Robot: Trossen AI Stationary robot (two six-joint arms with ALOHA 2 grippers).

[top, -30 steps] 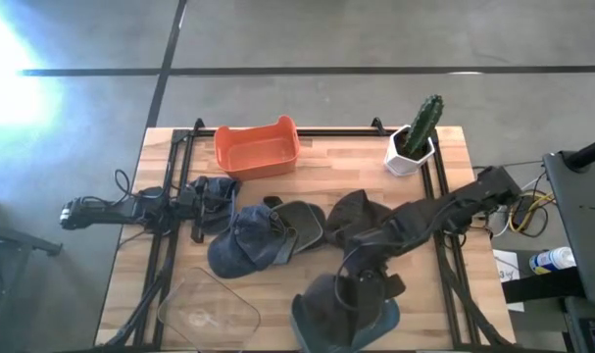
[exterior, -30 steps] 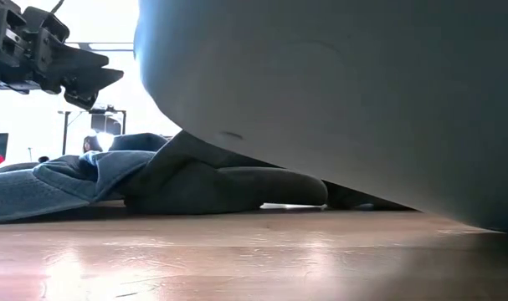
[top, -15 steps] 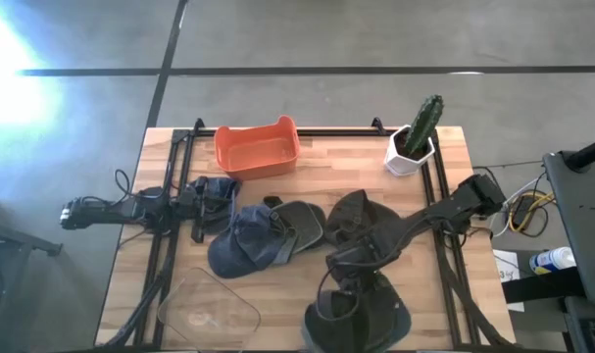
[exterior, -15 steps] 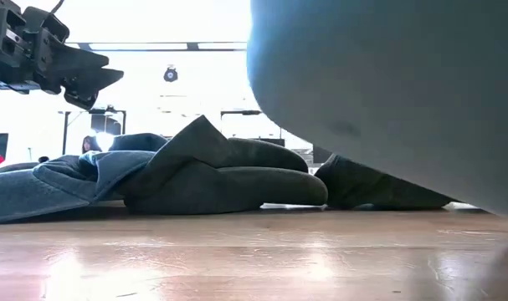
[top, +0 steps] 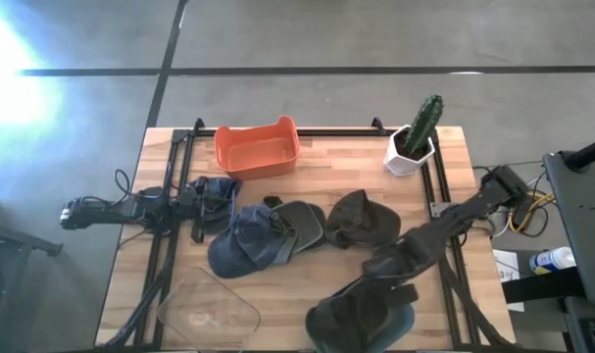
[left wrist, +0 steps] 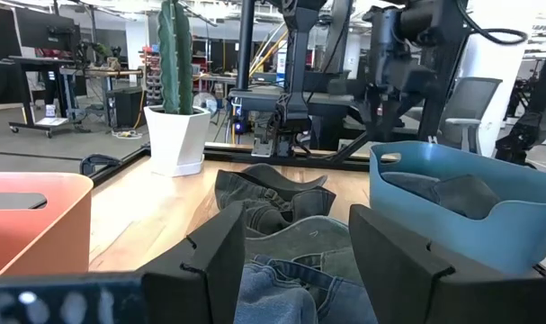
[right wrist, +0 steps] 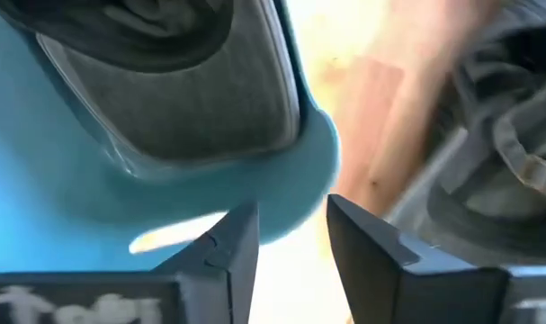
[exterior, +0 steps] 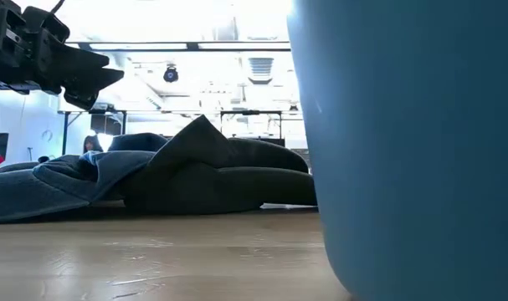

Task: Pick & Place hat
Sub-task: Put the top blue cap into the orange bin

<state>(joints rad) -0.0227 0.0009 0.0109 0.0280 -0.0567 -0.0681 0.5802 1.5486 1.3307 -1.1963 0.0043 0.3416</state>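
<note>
A dark hat (top: pixel 356 316) lies inside the blue bin (top: pixel 407 320) at the table's near right; the right wrist view shows this hat (right wrist: pixel 178 90) resting against the bin's wall (right wrist: pixel 75 193). My right gripper (top: pixel 390 286) hangs open just above the bin's far rim, with nothing between its fingers (right wrist: pixel 290 236). Three more hats lie mid-table: a blue denim cap (top: pixel 246 243), a grey-green cap (top: pixel 302 226) and a dark one (top: pixel 361 221). My left gripper (top: pixel 214 196) waits open at the left, over another dark blue cap.
An orange bin (top: pixel 258 149) stands at the far edge, and a cactus in a white pot (top: pixel 415 142) at the far right. A clear container (top: pixel 209 312) sits near left. In the low view the blue bin (exterior: pixel 413 142) fills the right half.
My right gripper has swung first a little toward the hats mid-table, then toward the table's right edge, staying over the blue bin. The dark hat has settled down into the bin. The bin itself has slid a little toward the table's right edge.
</note>
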